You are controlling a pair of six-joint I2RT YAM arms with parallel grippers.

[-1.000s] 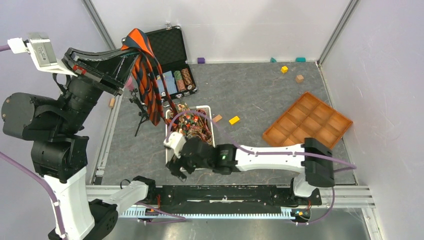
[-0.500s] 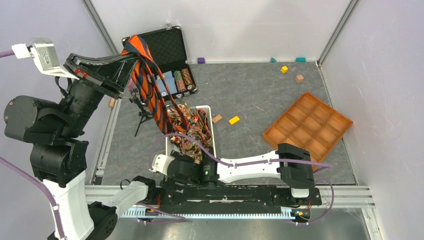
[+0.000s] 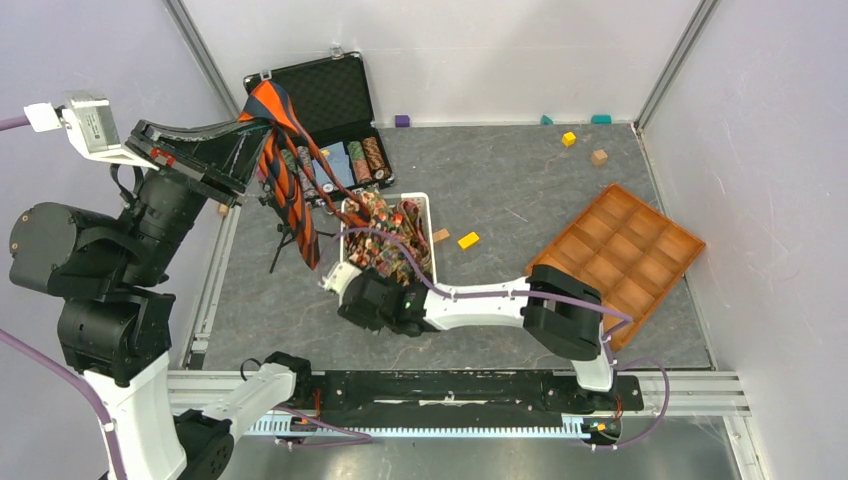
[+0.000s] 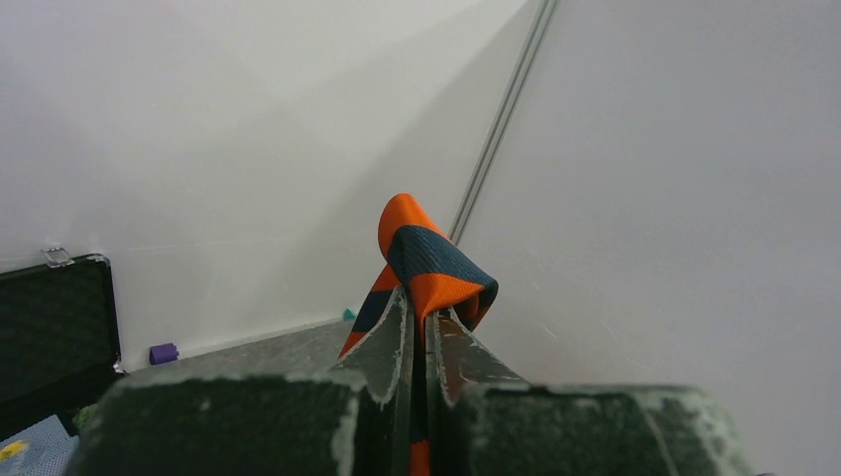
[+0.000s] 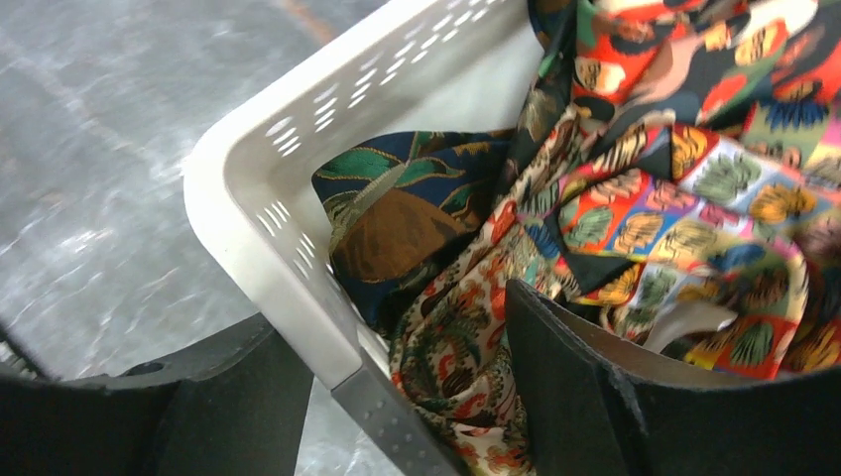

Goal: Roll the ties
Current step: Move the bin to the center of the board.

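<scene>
At the left rear of the tabletop (image 3: 520, 190), high in front of the open poker-chip case (image 3: 335, 95), the left end effector (image 4: 420, 322) was clenched on a fold of the orange-and-dark striped tie (image 4: 428, 260), whose lengths hung down just beside the white basket (image 5: 248, 208). Nearer the arm bases, the right end effector (image 5: 402, 332) was released. Its jaws straddled the basket's corner wall, with one finger outside and the other inside against the heap of multicoloured patterned ties (image 5: 684, 188).
</scene>
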